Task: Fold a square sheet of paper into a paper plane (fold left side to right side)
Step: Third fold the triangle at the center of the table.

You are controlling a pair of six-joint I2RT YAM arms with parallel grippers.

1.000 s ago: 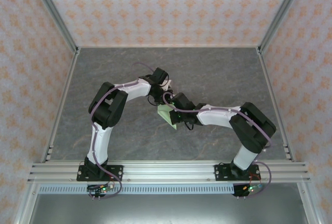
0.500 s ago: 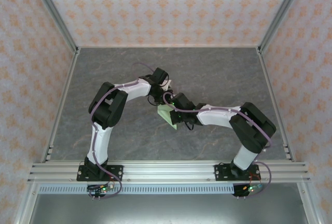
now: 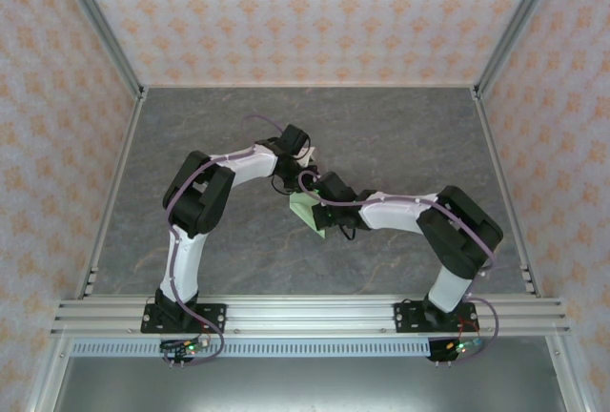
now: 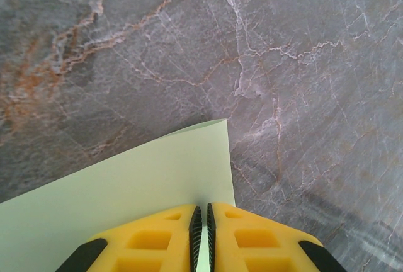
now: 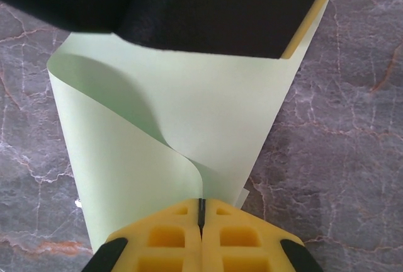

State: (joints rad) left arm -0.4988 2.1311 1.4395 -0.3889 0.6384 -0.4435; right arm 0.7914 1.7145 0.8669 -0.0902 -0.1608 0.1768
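The square sheet of paper [image 3: 306,212] is pale green and sits mid-table, under both grippers. In the left wrist view the sheet [image 4: 126,190] spreads flat to the left, one corner pointing away, and my left gripper [image 4: 201,214] is nearly shut, its yellow fingers pressing the paper down. In the right wrist view the sheet [image 5: 208,108] curls over on itself in a soft loop, uncreased, and my right gripper [image 5: 201,212] is shut on the curled edge. From above, the left gripper [image 3: 295,179] and right gripper [image 3: 320,208] meet over the paper.
The grey marble table [image 3: 381,126] stretches around the paper on all sides. The black body of the left arm [image 5: 208,7] hangs close over the far edge of the sheet in the right wrist view. Metal frame posts and patterned walls [image 3: 305,11] bound the table.
The right arm has shifted slightly to the left; the paper and both grippers look the same.
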